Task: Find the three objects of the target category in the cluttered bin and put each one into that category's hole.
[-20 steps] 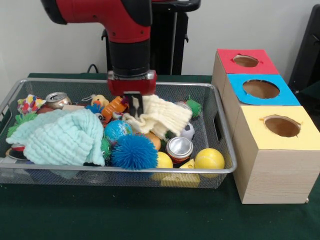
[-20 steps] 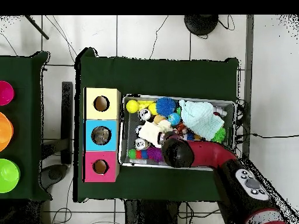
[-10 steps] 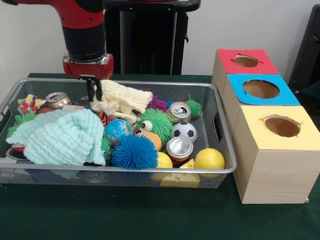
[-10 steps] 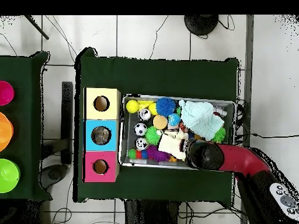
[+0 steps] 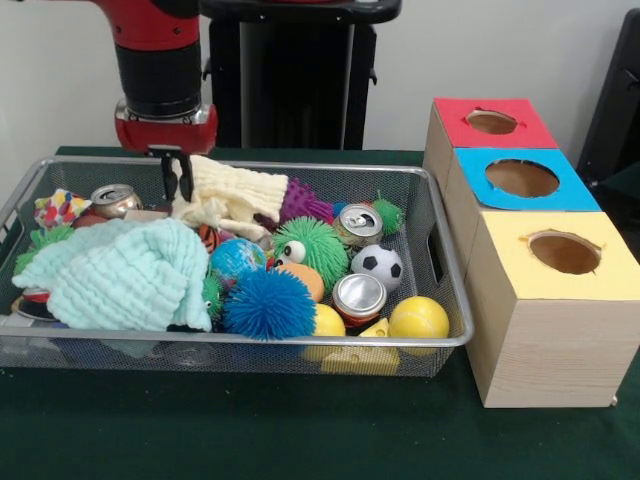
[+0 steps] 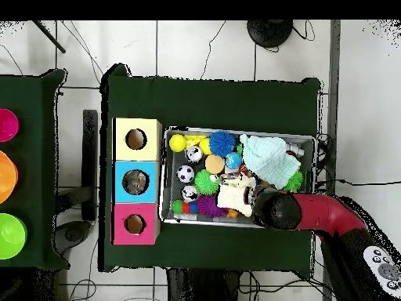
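My gripper (image 5: 176,180) hangs over the far left part of the wire bin (image 5: 120,339), shut on one end of a cream knitted cloth (image 5: 240,192). The cloth trails to the right over a purple fuzzy toy (image 5: 300,203). Three cans show: one at the far left (image 5: 113,198), one at the far right (image 5: 358,222) and one near the front (image 5: 358,296). A soccer ball (image 5: 378,265), yellow balls (image 5: 418,318), a green fuzzy ball (image 5: 308,245) and a blue spiky ball (image 5: 267,303) lie among them. In the overhead view the arm (image 6: 274,210) hides the gripper beside the cloth (image 6: 235,196).
A mint cloth (image 5: 120,272) covers the bin's left front. Right of the bin stand three boxes with holes on top: red (image 5: 490,122), blue (image 5: 522,178) and yellow (image 5: 563,252). Coloured bowls (image 6: 8,235) sit on another table.
The gripper has carried the cream cloth from the bin's middle to its far left. That uncovered the green fuzzy ball, a can, the soccer ball and the purple toy.
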You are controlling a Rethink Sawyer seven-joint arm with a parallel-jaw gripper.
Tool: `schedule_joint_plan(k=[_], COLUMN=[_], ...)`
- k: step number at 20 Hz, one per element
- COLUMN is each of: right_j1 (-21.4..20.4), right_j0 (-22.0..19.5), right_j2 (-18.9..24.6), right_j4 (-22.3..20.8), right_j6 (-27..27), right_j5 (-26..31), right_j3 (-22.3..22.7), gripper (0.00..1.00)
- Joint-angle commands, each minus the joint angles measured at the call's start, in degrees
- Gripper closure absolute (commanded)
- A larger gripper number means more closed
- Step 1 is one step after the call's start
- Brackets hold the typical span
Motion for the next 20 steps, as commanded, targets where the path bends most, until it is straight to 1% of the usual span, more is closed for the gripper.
schedule_joint_plan(k=[1,3,7,13,17,20], right_j1=[-3.0,-4.0,-4.8,-4.7,-2.8,-2.6], right_j0=[3.5,5.5,11.0,20.0,25.5,27.1], right_j2=[4.2,3.0,-0.2,-5.8,-9.3,-10.5], right_j4=[-2.5,-2.4,-1.8,0.5,2.5,4.2], right_j6=[-4.8,-1.2,6.5,15.0,18.5,18.0], right_j5=[1.1,-0.8,-4.8,-10.5,-14.6,-15.8], right_j3=[3.4,5.9,9.2,12.3,12.7,13.0], gripper=[1.00,1.00,1.00,1.00,1.00,1.00])
